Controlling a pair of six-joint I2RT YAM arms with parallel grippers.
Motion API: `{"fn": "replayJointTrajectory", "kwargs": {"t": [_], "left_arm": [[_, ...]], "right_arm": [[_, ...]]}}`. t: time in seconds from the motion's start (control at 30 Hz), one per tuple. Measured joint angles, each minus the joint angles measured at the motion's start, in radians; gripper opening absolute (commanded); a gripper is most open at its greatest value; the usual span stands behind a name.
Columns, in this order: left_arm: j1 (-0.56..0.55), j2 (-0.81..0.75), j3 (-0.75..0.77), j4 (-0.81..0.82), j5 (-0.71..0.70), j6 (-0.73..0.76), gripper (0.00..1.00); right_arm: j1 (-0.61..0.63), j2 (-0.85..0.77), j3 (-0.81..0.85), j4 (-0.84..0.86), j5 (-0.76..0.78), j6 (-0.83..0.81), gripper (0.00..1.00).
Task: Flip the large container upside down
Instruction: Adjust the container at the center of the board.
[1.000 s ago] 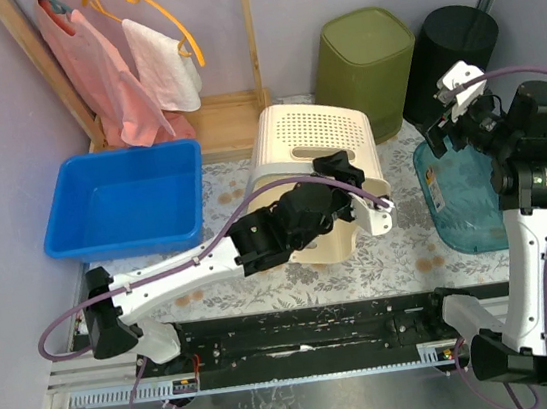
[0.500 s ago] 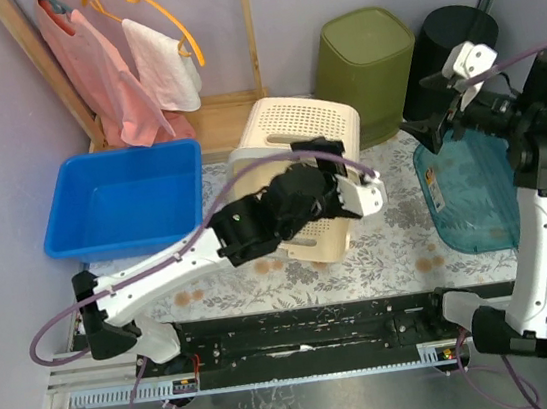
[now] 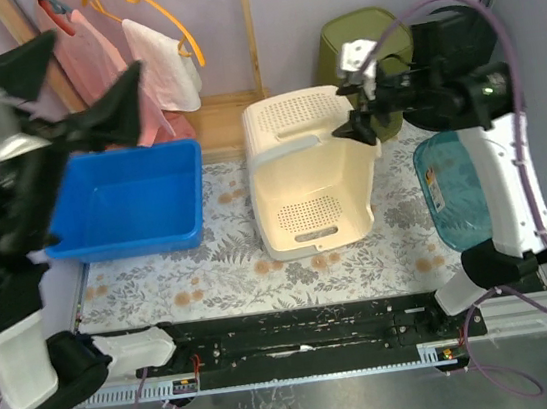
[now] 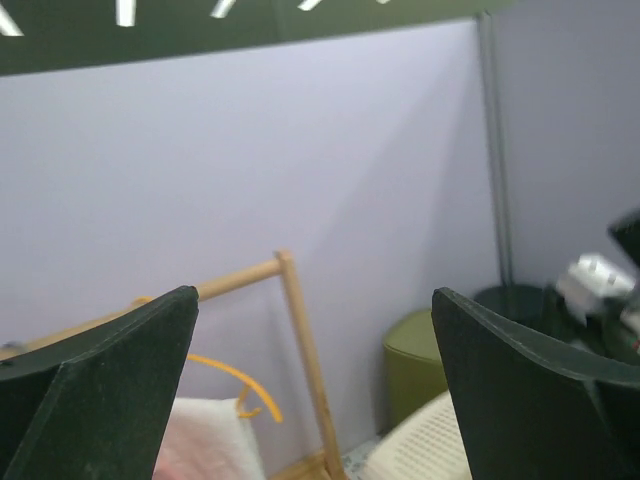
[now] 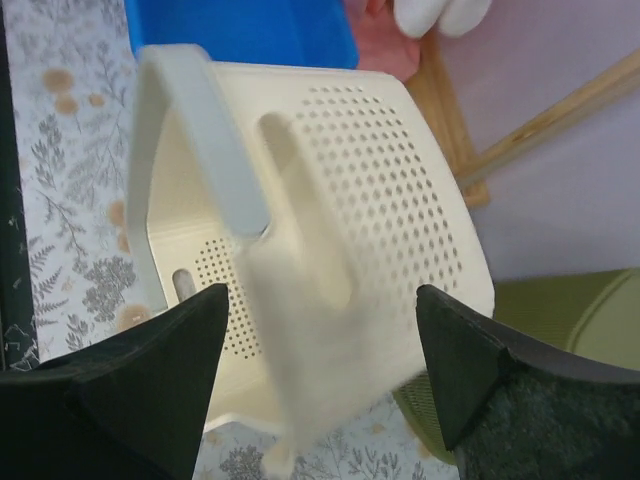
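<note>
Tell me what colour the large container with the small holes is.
The large container is plain cream; the top external view shows it best.

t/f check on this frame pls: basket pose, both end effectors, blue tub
1. The left end effector is open with nothing between its fingers. True.
2. The cream basket sits upside down on the table. False: it is tipped, with its opening and inside showing in the top view.
3. The blue tub holds a towel. False: it is empty.
4. The right end effector is at the basket's far right corner, jaws spread. True.
</note>
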State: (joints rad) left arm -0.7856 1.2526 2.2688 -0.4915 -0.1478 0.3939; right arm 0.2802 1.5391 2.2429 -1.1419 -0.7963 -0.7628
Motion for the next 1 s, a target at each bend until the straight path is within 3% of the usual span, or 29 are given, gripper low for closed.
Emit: {"fn": "replayJointTrajectory", "kwargs": {"t": [0.13,0.3,0.47,0.63,0.9,1.0], "left_arm": [[0.093,-0.132,-0.058,0.009,-0.017,-0.041,1.0],[0.189,-0.283,-0.322,0.014,-0.083,-0.034,1.0],[0.258,-0.311,-0.513,-0.021,-0.132,-0.014,1.0],[0.277,-0.305,-0.556,-0.044,-0.147,-0.011,1.0],[0.283,-0.325,-0.596,-0.023,-0.179,-0.012,1.0],[0.285,-0.322,-0.618,-0.02,-0.188,-0.015,1.0]], "right_arm": [[0.134,0.079,-0.01,0.031,0.171,-0.043,0.84],[0.282,0.208,0.12,0.069,0.353,-0.161,0.87],[0.396,0.254,0.15,0.014,0.497,-0.292,0.84],[0.403,0.217,0.093,0.082,0.561,-0.309,0.84],[0.393,0.079,0.209,0.301,0.648,-0.137,0.85],[0.387,-0.016,0.236,0.27,0.645,-0.147,0.85]]}}
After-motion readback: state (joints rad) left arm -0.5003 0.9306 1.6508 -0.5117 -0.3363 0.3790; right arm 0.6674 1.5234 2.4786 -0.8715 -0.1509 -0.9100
